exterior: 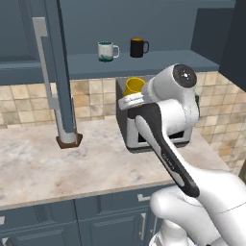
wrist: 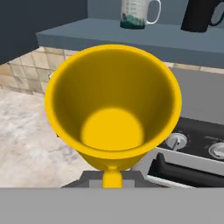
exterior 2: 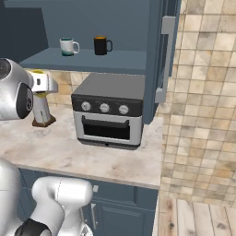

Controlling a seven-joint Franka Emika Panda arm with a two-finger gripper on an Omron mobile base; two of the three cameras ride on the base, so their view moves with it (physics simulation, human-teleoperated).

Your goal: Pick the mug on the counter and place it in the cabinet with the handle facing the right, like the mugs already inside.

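My hand grips the mug [wrist: 113, 105], lifted off the desk [exterior: 43, 163] above the oven [exterior 2: 108, 110]. Left: set it on the shelf [exterior: 139, 61] beside the white mug [exterior: 106, 51], handle right.

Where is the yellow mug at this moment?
The yellow mug is off the counter, held up at the gripper in front of the toaster oven, below the cabinet shelf with the white mug and black mug.
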